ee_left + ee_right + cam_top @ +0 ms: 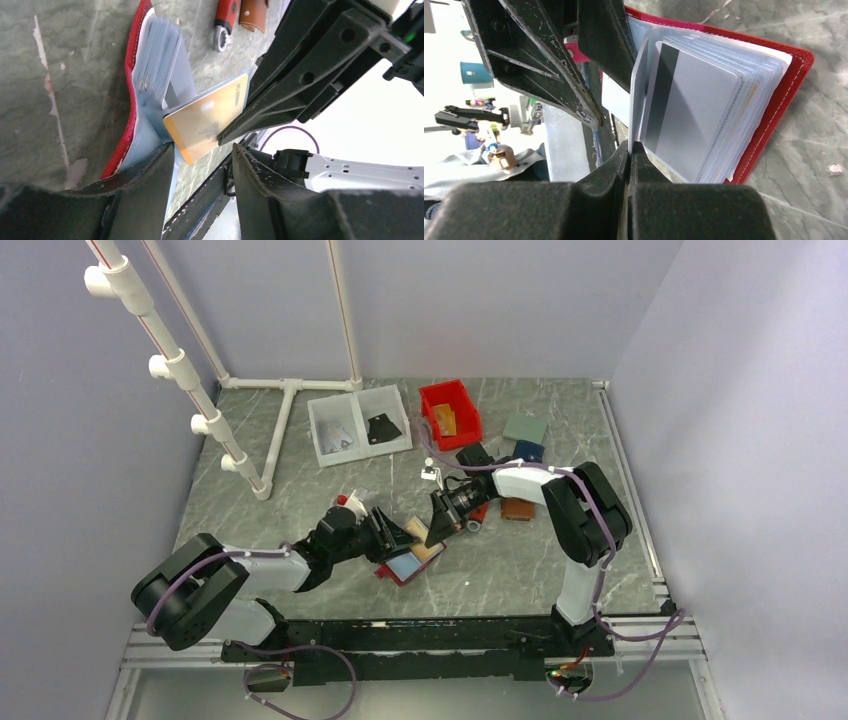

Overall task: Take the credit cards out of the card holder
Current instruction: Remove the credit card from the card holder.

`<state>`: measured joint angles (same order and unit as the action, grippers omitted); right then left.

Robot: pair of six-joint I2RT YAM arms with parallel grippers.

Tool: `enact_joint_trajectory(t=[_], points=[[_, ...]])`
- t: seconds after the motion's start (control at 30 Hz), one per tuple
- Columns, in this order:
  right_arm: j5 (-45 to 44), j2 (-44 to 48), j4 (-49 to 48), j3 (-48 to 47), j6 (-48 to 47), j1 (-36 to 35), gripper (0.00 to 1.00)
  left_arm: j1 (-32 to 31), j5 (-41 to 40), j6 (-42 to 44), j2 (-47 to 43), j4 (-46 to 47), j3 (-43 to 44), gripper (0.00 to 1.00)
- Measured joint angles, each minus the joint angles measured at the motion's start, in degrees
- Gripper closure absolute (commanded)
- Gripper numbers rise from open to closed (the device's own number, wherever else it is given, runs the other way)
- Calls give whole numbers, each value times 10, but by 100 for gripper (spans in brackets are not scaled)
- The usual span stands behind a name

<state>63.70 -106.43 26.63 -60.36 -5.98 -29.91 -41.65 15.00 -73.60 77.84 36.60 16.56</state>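
- Top external view: the open red card holder (398,568) lies on the grey marbled table (560,570), just below the centre of the frame, with its pale blue inside facing up.
- The left gripper (408,534) reaches in from the lower left and the right gripper (437,528) from the right. The two meet directly above the holder.
- A tan-orange credit card (428,551) shows at the holder's upper right edge, below the right gripper.
- A red bin (450,412) and a clear tray (358,426) sit in the upper middle. A brown wallet (517,508) lies right of centre, behind the right arm.
- Left wrist view: the card holder (131,80) stands at the left of the frame, its clear sleeves fanned out.
- The tan-orange credit card (205,122) sticks out of the sleeves toward the right, and the right gripper (239,119) pinches its far edge.
- The left gripper (204,152) has its jaws spread. Its left finger rests against the holder's inside, and the card's lower corner sits in the gap.
- Right wrist view: the right gripper (629,150) has its jaws pressed together on a thin pale edge at bottom centre.
- The card holder (796,62) fills the right side, with a grey striped card (696,120) in its front sleeve.
- The left gripper's fingers (549,75) cross the upper left.
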Motion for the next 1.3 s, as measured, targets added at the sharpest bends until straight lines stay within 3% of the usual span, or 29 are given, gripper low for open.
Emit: enact_joint_trajectory(t=[0.5, 0.67, 0.77, 0.8, 0.83, 1.17, 1.3], points=[[72, -11, 26, 0, -53, 31, 100, 0, 3, -3, 49, 90, 2, 51], [73, -12, 33, 0, -60, 35, 100, 0, 7, -5, 87, 134, 2, 72], [71, -13, 34, 0, -60, 39, 100, 1, 13, -4, 104, 147, 4, 91], [69, -13, 35, 0, -60, 41, 97, 3, 16, -3, 108, 150, 4, 98], [65, -14, 36, 0, -60, 44, 94, 4, 19, -2, 112, 154, 5, 100], [64, -18, 45, -1, -61, 51, 59, 8, 50, 9, 169, 234, 12, 100], [69, -18, 57, -3, -67, 52, 55, 11, 71, 16, 198, 256, 23, 100]])
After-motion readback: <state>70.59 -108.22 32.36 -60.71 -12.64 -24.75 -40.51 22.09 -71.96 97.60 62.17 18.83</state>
